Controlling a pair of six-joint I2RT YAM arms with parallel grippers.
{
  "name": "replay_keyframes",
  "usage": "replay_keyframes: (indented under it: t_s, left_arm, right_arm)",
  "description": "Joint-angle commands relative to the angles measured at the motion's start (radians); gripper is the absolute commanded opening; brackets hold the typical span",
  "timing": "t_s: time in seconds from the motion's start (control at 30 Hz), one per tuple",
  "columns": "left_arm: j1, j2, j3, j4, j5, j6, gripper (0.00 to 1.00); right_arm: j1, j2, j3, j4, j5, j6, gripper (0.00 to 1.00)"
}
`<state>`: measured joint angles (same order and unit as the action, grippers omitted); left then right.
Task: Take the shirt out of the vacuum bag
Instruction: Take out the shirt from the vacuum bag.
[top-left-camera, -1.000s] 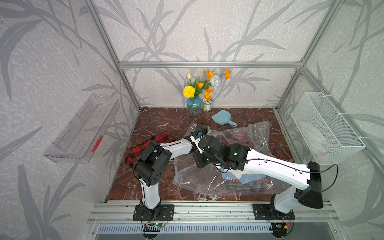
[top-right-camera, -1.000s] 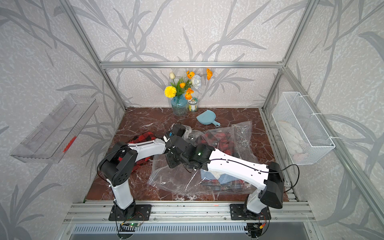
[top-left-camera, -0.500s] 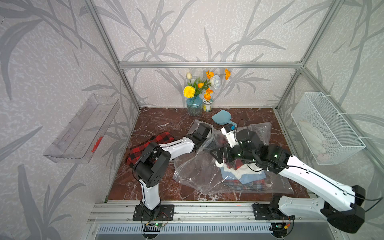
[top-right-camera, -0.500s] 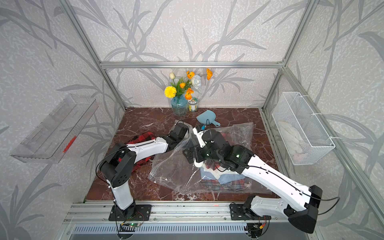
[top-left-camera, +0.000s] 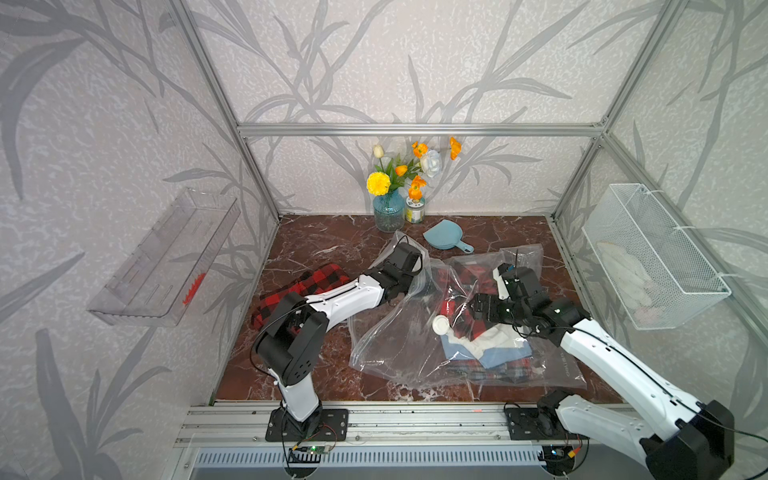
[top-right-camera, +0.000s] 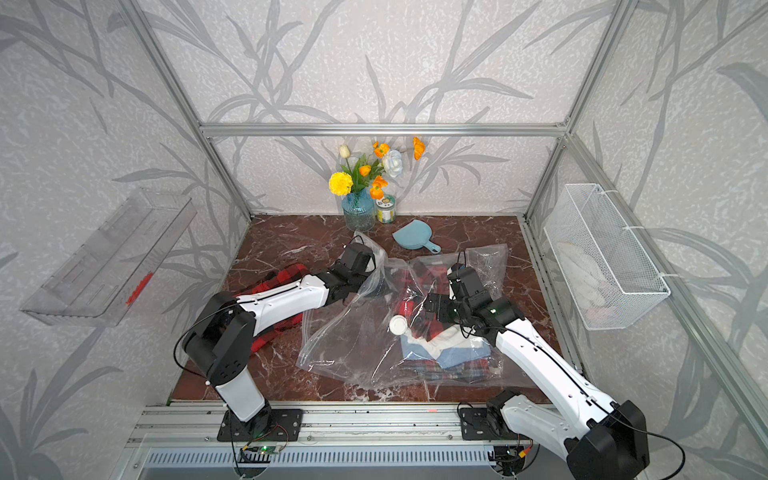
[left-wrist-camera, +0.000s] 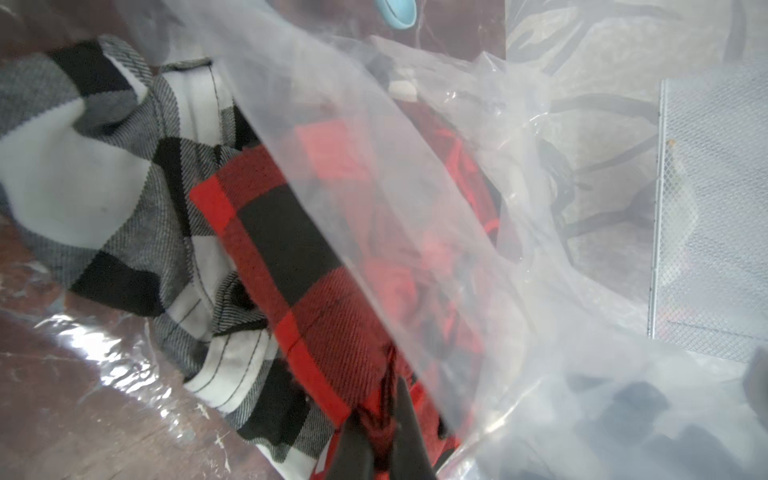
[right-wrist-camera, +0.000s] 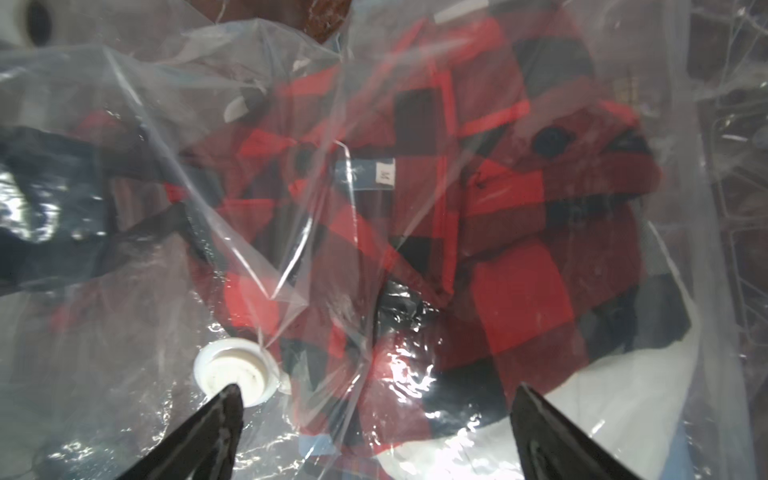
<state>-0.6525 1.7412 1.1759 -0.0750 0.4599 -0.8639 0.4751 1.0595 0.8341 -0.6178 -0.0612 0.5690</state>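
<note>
Vacuum bag (top-left-camera: 390, 349): clear plastic film, glossy, crinkled.
Valve cap (top-left-camera: 440, 325) on the bag: white plastic, matt.
Shirt (left-wrist-camera: 266, 257) inside the bag: red-and-black checked woven cloth, matt, twill-ribbed.
Tabletop (top-left-camera: 316, 245) under the bag: red-brown marble pattern, smooth, polished.
Basket (top-left-camera: 660, 253) on the wall right of the bag: white wire mesh.

Crinkled film of the vacuum bag (top-left-camera: 386, 345) bulges right under my right pincer (right-wrist-camera: 376, 388), with the valve cap (right-wrist-camera: 232, 370) at one fingertip. Beyond the bag, vase (top-left-camera: 388, 214) and blue dish (top-left-camera: 444, 240) crowd in. On its left-arm side lies a red plaid cloth (top-left-camera: 309, 284), and there's bare table (top-left-camera: 316, 245) between cloth and vase.
</note>
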Motion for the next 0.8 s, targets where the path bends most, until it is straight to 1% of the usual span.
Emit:
replay_keyframes:
  t_s: [0.0,0.13,0.4,0.57,0.77]
  left_arm:
    - [-0.002,-0.051,-0.004,-0.001,-0.022,0.029,0.0]
    - [0.0,-0.06,-0.02,-0.005,-0.029,0.028,0.0]
    - [0.008,-0.08,-0.067,-0.007,-0.049,0.018,0.0]
    - [0.019,-0.125,-0.118,0.015,-0.052,-0.004,0.0]
    - [0.016,-0.197,-0.096,-0.011,-0.043,-0.004,0.0]
  right_arm:
    - [-0.022,0.006,-0.019,0.057,-0.011,0.015,0.99]
    - [-0.031,0.001,-0.028,0.041,0.042,0.013,0.99]
    - [-0.075,-0.009,-0.053,0.044,0.032,-0.001,0.99]
    - [-0.078,-0.002,-0.067,0.048,0.047,0.001,0.99]
    - [-0.102,0.034,-0.105,0.078,0.074,0.031,0.99]
